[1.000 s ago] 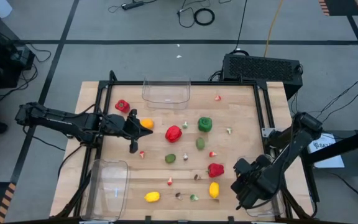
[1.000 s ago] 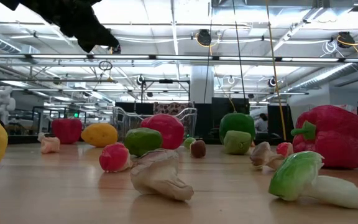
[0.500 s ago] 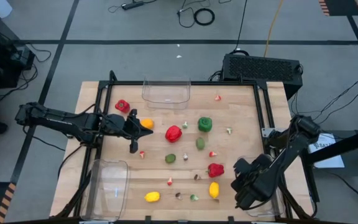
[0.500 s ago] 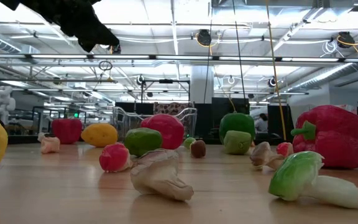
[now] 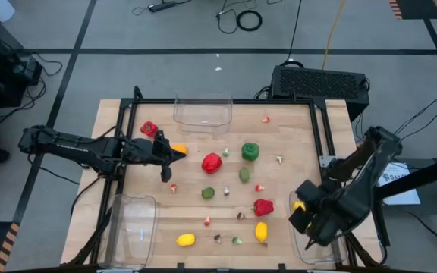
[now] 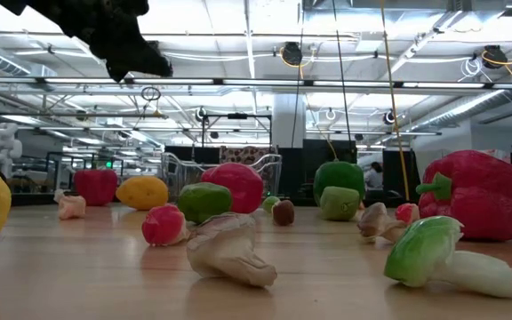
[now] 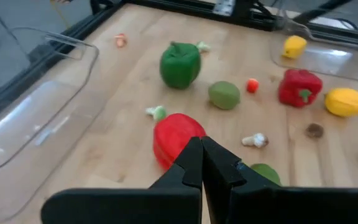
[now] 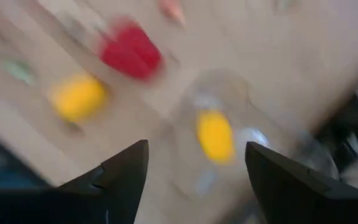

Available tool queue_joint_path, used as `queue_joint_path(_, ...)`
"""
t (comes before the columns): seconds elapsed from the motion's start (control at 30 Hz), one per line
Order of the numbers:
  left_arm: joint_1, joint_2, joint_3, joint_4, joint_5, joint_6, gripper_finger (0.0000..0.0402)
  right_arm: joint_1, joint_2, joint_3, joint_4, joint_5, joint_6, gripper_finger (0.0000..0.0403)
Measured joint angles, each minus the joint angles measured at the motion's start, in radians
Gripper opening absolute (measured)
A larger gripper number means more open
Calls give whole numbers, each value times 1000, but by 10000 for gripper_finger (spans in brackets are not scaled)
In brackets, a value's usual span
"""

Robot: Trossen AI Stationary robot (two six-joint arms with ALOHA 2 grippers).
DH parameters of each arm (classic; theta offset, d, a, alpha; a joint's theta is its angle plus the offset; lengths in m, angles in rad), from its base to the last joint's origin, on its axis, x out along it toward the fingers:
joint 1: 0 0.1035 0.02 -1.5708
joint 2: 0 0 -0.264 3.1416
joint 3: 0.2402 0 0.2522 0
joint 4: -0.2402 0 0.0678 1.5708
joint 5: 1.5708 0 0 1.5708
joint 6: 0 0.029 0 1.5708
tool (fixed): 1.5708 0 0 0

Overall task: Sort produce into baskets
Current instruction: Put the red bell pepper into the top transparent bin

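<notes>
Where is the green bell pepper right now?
High view: the green bell pepper stands on the wooden table, right of the red pepper, above a green lime.

The high view looks straight down on the whole pale wooden bench (image 5: 226,189) and both arms. The low view sits at bench-top height, close to the small toy pieces, facing level into the room. The left wrist view looks forward past its shut dark end effector (image 7: 202,163) — it shares the glossy red toy pepper (image 7: 176,138) with the high and low views. The right wrist view is blurred.
</notes>
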Motion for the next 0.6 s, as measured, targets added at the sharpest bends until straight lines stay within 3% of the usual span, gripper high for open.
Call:
queue_joint_path(0.17, 10, 0, 0, -23, -1, 24, 28, -45, -60, 65, 3, 515, -120, 238)
queue_joint_path(0.33, 13, 0, 0, -79, -3, 23, 88, -142, -63, 70, 79, 858, -426, 229)
queue_joint_path(0.47, 33, 0, 7, -151, -61, 3, 138, -269, -23, 70, 144, 957, -600, 223)
queue_joint_path(0.6, 38, 0, 47, -251, -247, -29, 156, -432, 46, 51, 207, 901, -702, 221)
